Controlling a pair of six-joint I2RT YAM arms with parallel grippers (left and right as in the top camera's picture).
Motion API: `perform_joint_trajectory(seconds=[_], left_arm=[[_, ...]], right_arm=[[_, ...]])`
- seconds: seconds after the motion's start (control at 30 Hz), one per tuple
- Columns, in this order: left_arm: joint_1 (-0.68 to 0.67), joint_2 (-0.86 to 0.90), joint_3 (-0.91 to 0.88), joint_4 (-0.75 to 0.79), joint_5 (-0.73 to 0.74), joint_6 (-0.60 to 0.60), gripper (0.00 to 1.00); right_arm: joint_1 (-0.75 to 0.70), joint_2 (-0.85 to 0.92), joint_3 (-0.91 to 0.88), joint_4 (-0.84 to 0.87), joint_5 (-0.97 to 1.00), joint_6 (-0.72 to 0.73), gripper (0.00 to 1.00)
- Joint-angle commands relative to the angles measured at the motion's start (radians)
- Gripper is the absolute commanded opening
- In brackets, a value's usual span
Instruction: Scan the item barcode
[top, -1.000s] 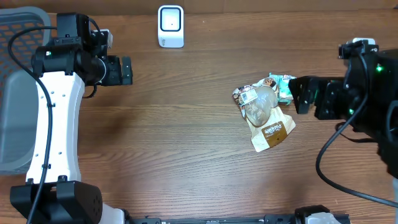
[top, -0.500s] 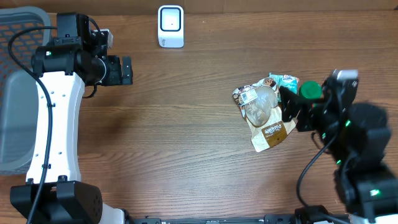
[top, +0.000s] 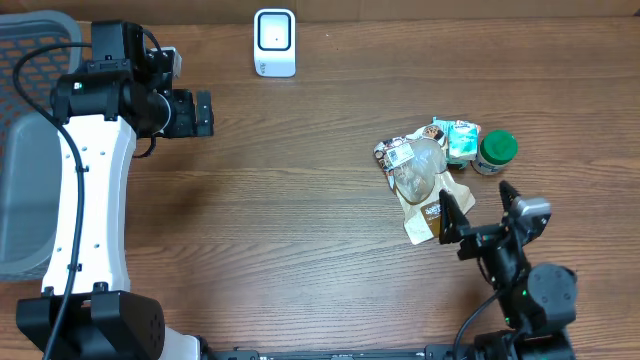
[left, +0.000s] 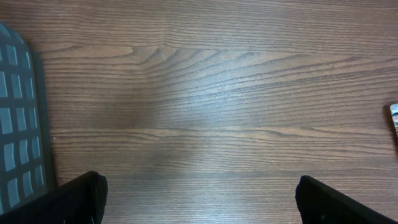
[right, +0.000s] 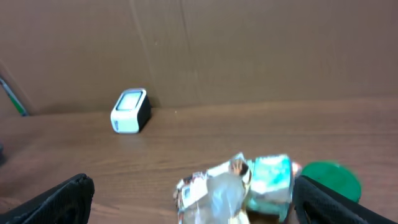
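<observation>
A pile of snack packets (top: 425, 178) lies right of the table's middle, with a white barcode label (top: 400, 155) on its upper left packet. A teal packet (top: 460, 140) and a green-lidded jar (top: 495, 152) lie against the pile's right side. The white scanner (top: 274, 42) stands at the back edge. My right gripper (top: 478, 205) is open just in front of the pile, holding nothing. In the right wrist view the pile (right: 217, 190) sits blurred between the wide fingers of that gripper (right: 199, 208). My left gripper (top: 204, 114) is open over bare wood at the far left.
A grey mesh basket (top: 25, 150) stands at the left edge, also seen as the basket (left: 18, 124) in the left wrist view. A brown cardboard wall (right: 249, 50) rises behind the scanner (right: 130, 111). Bare wood separates the scanner and the pile.
My right arm has swung from the pile's right side down toward the table's front edge, uncovering the green-lidded jar. The left arm has not moved.
</observation>
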Motion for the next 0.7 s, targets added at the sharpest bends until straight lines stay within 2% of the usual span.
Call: perform_joint_trajectory(seconds=[0.0,0.4,0.67], left_arm=[[0.000,0.007,0.019,0.003,0.004,0.019,1.00],[0.000,0.007,0.019,0.003,0.004,0.019,1.00],[0.000,0.007,0.019,0.003,0.004,0.019,0.99]], right_arm=[[0.003,-0.073,-0.071,0.014,-0.033,0.004,1.00],[0.004,-0.226,-0.261,0.109,-0.039,0.003,1.00],[0.004,-0.230,-0.261,0.096,-0.021,0.000,1.00]])
